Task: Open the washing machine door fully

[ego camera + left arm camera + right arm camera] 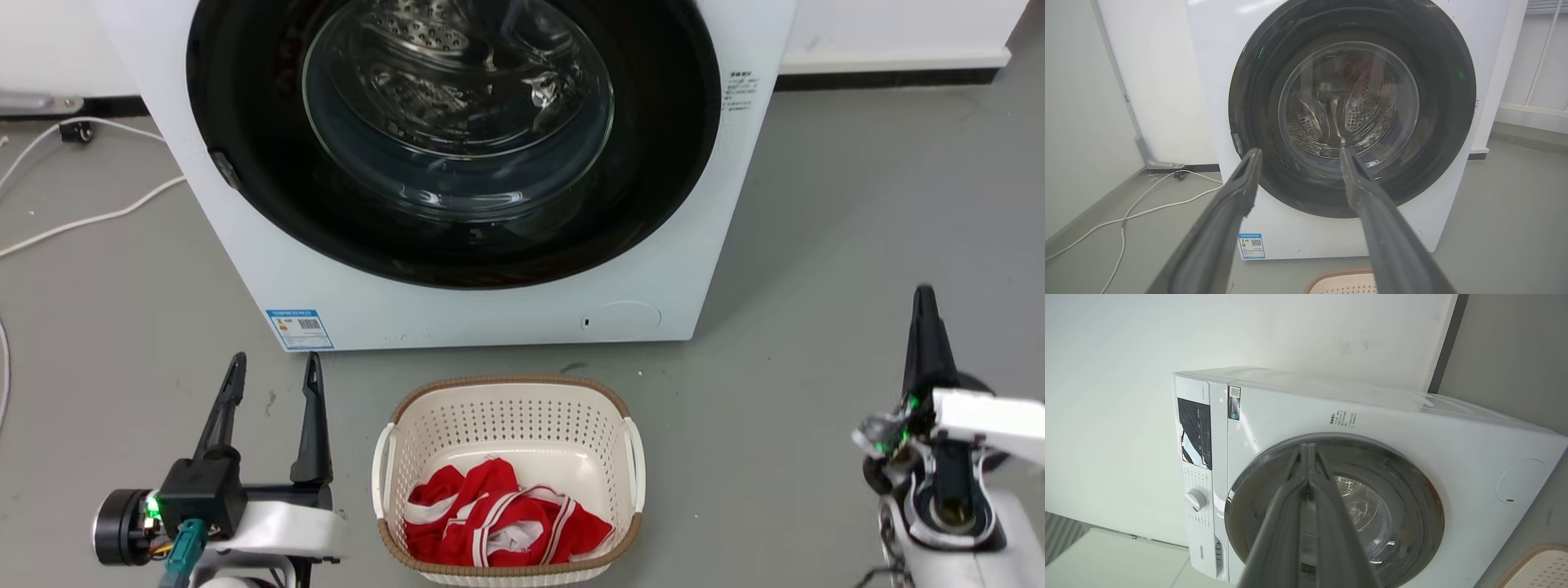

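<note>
The washing machine door [653, 163] is a large round glossy black ring with a clear glass centre, lying flush against the white machine front; through the glass I see the steel drum. The same door [1437, 102] fills the left wrist view, and in the right wrist view the door [1412, 506] appears rotated sideways. My left gripper [273, 371] hovers low at the lower left, short of the machine, fingers apart and empty. My right gripper [924, 300] is at the lower right, away from the machine, fingers pressed together with nothing between them.
A cream perforated laundry basket [629, 445] holding red and white clothes stands on the grey floor just in front of the machine. White cables [90, 219] trail over the floor to the left. A small round white flap [624, 317] sits at the machine's lower right.
</note>
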Robot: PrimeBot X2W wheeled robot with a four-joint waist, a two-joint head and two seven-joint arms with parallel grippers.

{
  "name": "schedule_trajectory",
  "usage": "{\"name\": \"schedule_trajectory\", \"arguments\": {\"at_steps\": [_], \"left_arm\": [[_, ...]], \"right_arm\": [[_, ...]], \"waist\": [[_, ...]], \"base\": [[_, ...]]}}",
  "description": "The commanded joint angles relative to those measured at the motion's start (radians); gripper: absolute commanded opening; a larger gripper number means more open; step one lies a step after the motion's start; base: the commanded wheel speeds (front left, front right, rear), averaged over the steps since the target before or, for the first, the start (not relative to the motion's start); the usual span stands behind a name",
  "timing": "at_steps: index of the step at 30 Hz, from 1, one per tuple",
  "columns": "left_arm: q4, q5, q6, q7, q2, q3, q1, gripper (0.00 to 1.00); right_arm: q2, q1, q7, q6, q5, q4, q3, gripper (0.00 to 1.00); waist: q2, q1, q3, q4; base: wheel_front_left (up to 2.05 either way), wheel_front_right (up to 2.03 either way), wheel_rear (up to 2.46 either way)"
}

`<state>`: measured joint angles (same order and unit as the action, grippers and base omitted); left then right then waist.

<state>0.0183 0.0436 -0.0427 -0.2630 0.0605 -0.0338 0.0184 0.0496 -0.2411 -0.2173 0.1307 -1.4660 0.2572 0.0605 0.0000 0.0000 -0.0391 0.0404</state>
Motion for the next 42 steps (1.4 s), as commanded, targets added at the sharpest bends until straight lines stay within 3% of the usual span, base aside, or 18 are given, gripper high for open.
{"name": "schedule_trajectory", "arguments": {"at_steps": [1, 6, 10, 14, 21, 32, 42], "left_arm": [[-0.004, -0.005, 0.006, -0.003, 0.0, -0.001, 0.015, 1.0], [-0.013, -0.007, 0.002, -0.003, -0.001, -0.006, 0.046, 1.0], [-0.023, -0.011, -0.008, -0.003, -0.001, -0.004, 0.08, 1.0], [-0.035, -0.008, -0.013, -0.003, -0.002, 0.003, 0.128, 1.0], [-0.047, -0.016, -0.024, -0.003, 0.0, 0.006, 0.199, 1.0], [-0.071, -0.017, -0.03, -0.003, -0.003, 0.01, 0.26, 1.0], [-0.084, 0.002, -0.028, -0.003, -0.006, 0.013, 0.295, 1.0]], "right_arm": [[0.001, -0.021, 0.006, 0.0, -0.006, 0.002, 0.003, 0.0], [0.018, -0.19, 0.063, 0.0, -0.094, 0.094, 0.034, 0.0], [0.07, -0.363, 0.112, 0.0, -0.122, 0.21, 0.048, 0.0], [0.17, -0.602, 0.193, 0.0, -0.088, 0.389, 0.01, 0.0], [0.269, -0.91, 0.335, 0.0, 0.02, 0.625, -0.093, 0.0], [0.252, -1.23, 0.544, 0.0, 0.165, 0.851, -0.229, 0.0], [0.216, -1.325, 0.576, 0.0, 0.237, 0.939, -0.281, 0.0]], "waist": [[0.0, 0.0, -0.013, 0.001], [0.0, 0.0, -0.063, 0.0], [0.0, 0.0, -0.114, -0.008], [0.0, 0.0, -0.181, -0.027], [0.0, 0.0, -0.257, -0.047], [0.0, 0.0, -0.364, -0.057], [0.0, 0.0, -0.428, -0.07]], "base": [[0.0, 0.0, 0.0], [0.0, 0.0, 0.0], [0.0, 0.0, 0.0], [0.0, 0.0, 0.0], [0.0, 0.0, 0.0], [0.0, 0.0, 0.0], [0.0, 0.0, 0.0]]}}
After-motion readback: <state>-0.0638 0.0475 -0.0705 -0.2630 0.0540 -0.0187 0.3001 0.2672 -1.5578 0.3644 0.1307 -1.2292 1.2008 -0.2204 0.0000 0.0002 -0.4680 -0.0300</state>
